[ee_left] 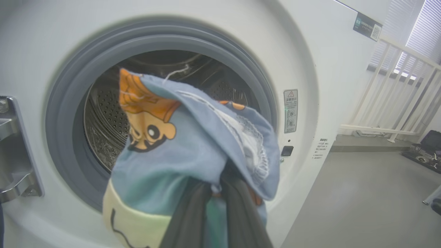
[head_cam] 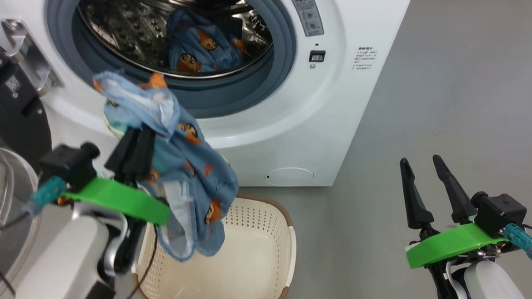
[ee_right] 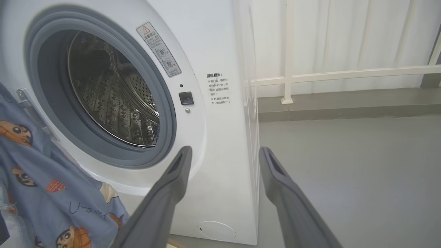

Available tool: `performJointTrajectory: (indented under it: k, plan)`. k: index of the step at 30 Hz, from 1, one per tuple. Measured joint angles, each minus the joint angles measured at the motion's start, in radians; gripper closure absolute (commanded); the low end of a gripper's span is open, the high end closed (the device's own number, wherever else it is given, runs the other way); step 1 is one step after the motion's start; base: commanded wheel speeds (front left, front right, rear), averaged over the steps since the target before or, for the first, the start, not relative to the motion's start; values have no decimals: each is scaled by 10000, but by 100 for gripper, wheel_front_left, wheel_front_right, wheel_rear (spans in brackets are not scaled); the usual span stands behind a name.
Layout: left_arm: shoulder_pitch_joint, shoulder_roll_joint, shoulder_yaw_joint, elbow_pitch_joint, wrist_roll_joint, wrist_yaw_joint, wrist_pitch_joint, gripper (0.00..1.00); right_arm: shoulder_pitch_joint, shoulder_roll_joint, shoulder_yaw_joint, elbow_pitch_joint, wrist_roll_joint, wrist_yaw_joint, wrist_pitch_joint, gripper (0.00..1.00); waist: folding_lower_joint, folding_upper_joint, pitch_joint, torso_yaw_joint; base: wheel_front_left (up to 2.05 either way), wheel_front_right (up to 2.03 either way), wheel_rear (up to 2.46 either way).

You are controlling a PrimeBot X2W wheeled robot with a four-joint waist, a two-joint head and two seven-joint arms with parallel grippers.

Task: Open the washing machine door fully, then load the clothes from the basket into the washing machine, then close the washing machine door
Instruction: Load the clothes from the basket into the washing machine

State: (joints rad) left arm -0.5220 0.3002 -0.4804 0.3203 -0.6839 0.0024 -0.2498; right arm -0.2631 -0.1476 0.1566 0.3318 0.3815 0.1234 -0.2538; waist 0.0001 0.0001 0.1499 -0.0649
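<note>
The left gripper (head_cam: 132, 138) is closest, its dark fingers (ee_left: 237, 213) pinched on a light blue garment (head_cam: 188, 163). The cloth bunches over the fingertips and hangs in loose folds to the gripper's right, showing orange-brown cartoon figures and a white lace-edged lining. It dangles above the cream perforated basket (head_cam: 284, 241) on the floor, just in front of the drum mouth. The right gripper (head_cam: 420, 161) hovers well apart over the grey floor (head_cam: 456, 86), fingers spread and holding nothing. The washing machine door (head_cam: 4, 108) stands swung open at the left. Behind is the washing machine (head_cam: 341, 103) with its grey gasket (head_cam: 232, 97). A second garment (head_cam: 198, 45) lies inside the steel drum (head_cam: 127, 23).
</note>
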Motion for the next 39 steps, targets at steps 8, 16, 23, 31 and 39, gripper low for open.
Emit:
performJointTrajectory:
  k: [8,16,23,31,39]
  plan:
    - [-1650,-247,40,1615,0,-207,115,100,-347,121,163,-295,-242,0,0,0,0,0,670,-77,0,0,0]
    - [-3846,-426,105,3981,6,-706,130,100,-799,343,276,-548,-479,0,0,0,1,0,1641,-321,0,0,0]
    - [-5804,-403,98,5768,155,-1005,123,100,-1044,617,318,-815,-713,0,0,0,1,0,2610,-708,0,0,0]
    - [-7313,123,-44,7118,395,-1210,119,100,-1391,888,612,-1124,-752,0,-2,0,1,0,3717,-1321,0,0,0]
    - [-8660,407,-468,7716,782,-1281,105,100,-1485,911,894,-1377,-349,0,-2,0,1,0,4657,-1978,0,0,0]
